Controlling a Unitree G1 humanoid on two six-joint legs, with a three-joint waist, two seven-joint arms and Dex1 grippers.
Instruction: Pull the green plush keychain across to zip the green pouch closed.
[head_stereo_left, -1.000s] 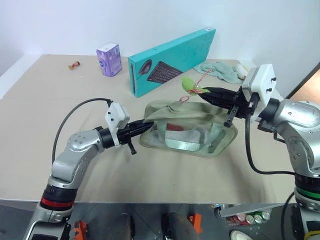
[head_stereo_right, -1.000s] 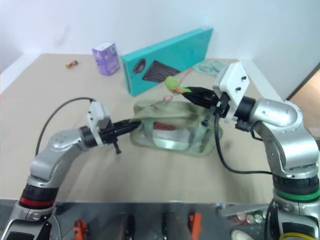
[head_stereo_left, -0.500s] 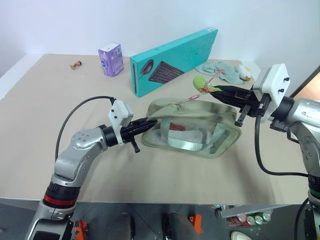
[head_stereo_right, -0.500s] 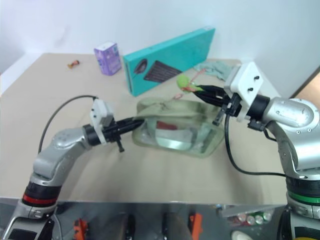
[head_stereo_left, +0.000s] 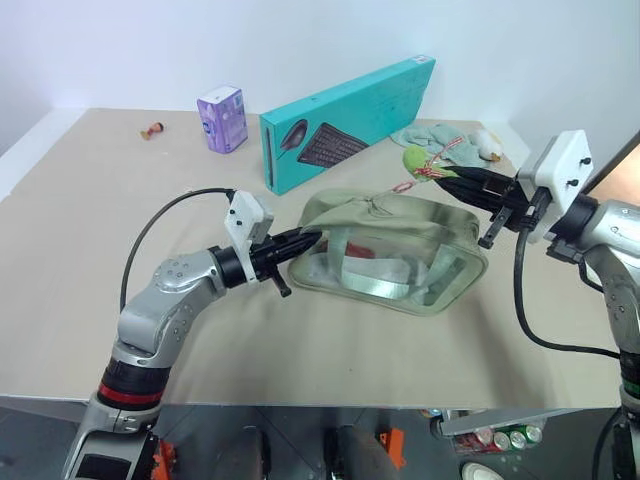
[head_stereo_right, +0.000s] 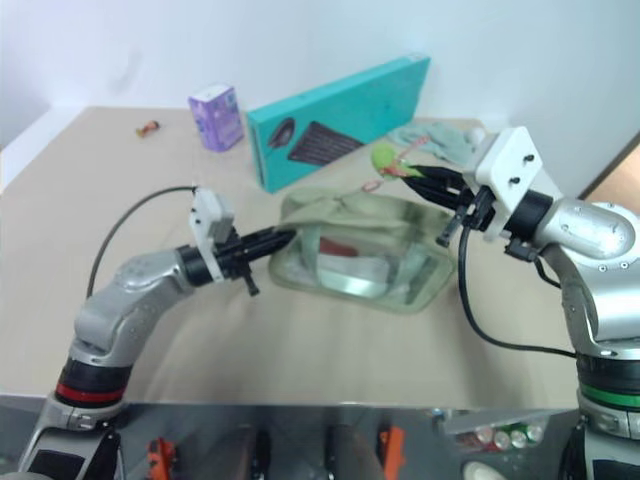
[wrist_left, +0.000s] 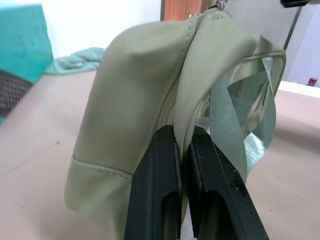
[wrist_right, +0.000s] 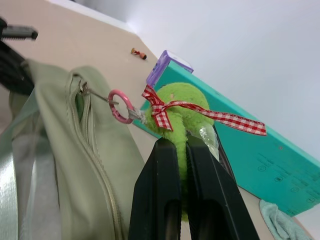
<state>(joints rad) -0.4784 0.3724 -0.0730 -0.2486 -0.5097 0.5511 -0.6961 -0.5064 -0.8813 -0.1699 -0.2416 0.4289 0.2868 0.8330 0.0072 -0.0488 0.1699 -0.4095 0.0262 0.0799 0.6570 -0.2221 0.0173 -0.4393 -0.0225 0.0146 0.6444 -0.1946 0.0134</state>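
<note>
Head views, green pouch (head_stereo_left: 395, 250): sits mid-table (head_stereo_left: 300, 350), boxy sage-green thing with clear plastic sides and a webbing strap, something red showing through the clear side.
Head views, left pincer (head_stereo_left: 308, 238): pinched together on the fabric at the pouch's left end, arm coming in low from the left.
Head views, right pincer (head_stereo_left: 440, 172): up above the pouch's far right corner, clamped on the green plush keychain (head_stereo_left: 415, 160).
Head views, clutter: teal keyboard box (head_stereo_left: 345, 125) standing on its long edge behind the pouch, purple carton (head_stereo_left: 222, 118) to its left, tiny red-and-tan object (head_stereo_left: 153, 129) further left near the table's back edge, mint cloth (head_stereo_left: 440, 143) behind the right pincer.
Left wrist view, fingers (wrist_left: 155, 190): both black fingers nearly together with a fold of pouch fabric squeezed between them, right by the zipper seam. Clear side panel and strap hang off to one side.
Right wrist view, fingers (wrist_right: 160, 192): closed tight on the fuzzy lime plush, which wears a red gingham bow (wrist_right: 165, 107).
Right wrist view, link: pink ring (wrist_right: 120, 106) joins the plush to the metal zipper pull (wrist_right: 87, 91), which sits at the pouch's top seam. Zipper teeth beyond the pull look closed up.
</note>
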